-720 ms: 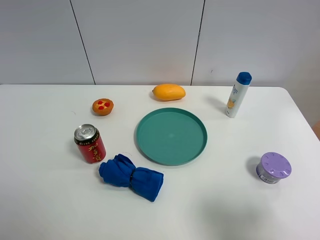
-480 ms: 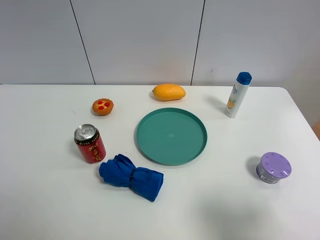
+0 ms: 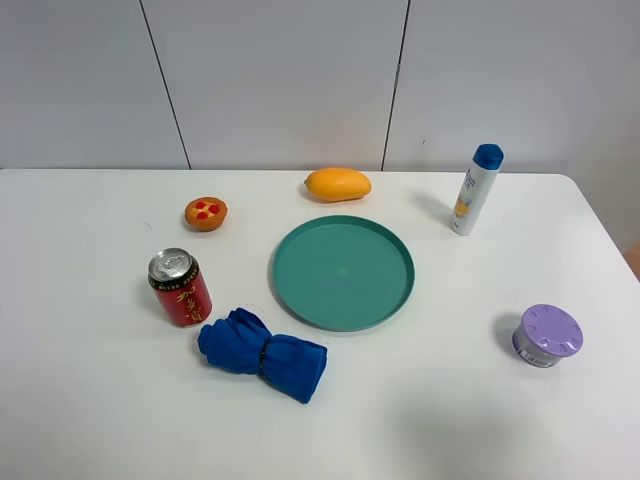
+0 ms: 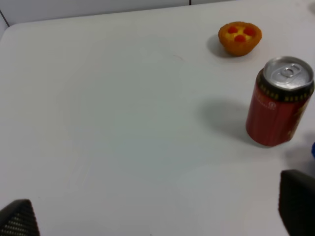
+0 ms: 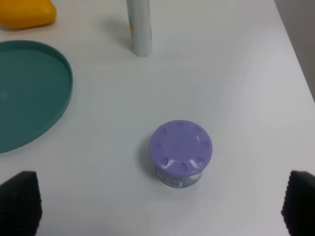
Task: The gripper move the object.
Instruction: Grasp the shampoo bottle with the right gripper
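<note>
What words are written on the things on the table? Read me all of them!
Red can: yellow characters run down its side, too blurred to read.
White bottle: blue print on its label, too small to read.
Purple-lidded jar: tiny print on its side label, blurred.
No other writing shows, so nothing here can be quoted.

Bright, diffuse light; soft faint shadows beside bottle [image 3: 474,197] and can [image 3: 181,290]; wrist views slightly blurred.

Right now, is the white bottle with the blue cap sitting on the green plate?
No, the white bottle stands upright on the table, apart from the green plate, toward the back right.
</note>
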You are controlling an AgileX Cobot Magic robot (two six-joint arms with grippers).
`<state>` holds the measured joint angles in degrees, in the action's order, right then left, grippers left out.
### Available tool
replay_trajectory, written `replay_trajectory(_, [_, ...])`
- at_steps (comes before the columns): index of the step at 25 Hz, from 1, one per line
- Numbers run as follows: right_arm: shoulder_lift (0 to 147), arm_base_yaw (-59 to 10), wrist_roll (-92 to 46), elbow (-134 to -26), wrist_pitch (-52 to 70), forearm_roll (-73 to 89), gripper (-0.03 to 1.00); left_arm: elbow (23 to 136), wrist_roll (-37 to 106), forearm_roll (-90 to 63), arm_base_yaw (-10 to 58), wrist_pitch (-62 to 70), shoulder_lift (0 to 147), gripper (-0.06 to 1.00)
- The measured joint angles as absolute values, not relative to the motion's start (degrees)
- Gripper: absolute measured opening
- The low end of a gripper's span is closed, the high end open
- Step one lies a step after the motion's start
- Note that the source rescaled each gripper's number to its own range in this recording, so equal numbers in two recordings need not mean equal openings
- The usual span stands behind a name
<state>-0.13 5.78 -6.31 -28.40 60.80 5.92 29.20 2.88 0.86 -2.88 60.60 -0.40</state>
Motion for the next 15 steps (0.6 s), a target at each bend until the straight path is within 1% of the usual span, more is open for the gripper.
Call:
replay_trajectory(5, [0.18,5.43,-10.68,-28.40,60.87,8.44,1.00,29.20,2.88,0.86,-2.88,60.60,-0.40,1.00])
replay_trajectory(7, [2.62,5.43,-12.10,-28.40,61.00,9.20,1.00,29.20,2.88,0.86,-2.88,60.60,-0.40,1.00])
replay_trajectory(11, [14.83,5.43,-13.81,-29.87,61.93,9.65,1.00,29.20,2.88,0.86,-2.88,60.60,-0.40,1.00])
replay_trajectory(15, [29.02,5.43,-16.09,-36.26,61.99,9.71,1.00,29.20,2.88,0.86,-2.88,60.60,-0.40,1.00])
